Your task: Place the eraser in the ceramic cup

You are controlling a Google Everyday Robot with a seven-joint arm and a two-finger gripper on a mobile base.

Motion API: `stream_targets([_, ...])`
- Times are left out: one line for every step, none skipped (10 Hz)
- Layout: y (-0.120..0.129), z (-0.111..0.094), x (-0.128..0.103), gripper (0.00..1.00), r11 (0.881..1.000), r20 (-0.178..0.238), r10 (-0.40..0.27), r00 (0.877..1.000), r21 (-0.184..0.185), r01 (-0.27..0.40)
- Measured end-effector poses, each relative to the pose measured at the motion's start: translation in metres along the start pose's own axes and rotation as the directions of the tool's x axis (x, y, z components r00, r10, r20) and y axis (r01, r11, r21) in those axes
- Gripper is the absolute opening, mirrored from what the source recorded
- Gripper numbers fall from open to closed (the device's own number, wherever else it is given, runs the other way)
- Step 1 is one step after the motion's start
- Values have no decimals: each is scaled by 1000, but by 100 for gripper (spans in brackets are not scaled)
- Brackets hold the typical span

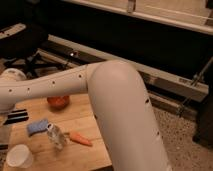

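End effector (15,118) far left; bottle (56,136), carrot (80,138) beside cup (20,156).

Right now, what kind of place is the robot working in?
Probably a lab or office workspace: a wooden table holding a cup, bottle and bowl, a speckled floor, and what looks like a chair base behind. The end effector is at the table's left edge.
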Motion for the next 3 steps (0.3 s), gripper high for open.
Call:
stream_targets([5,-1,-3,0,1000,30,-6,1000,1,6])
stream_targets([13,1,-5,0,1000,50,-12,999,-5,13])
stream_targets([23,4,-4,0,1000,60,-18,998,-23,20])
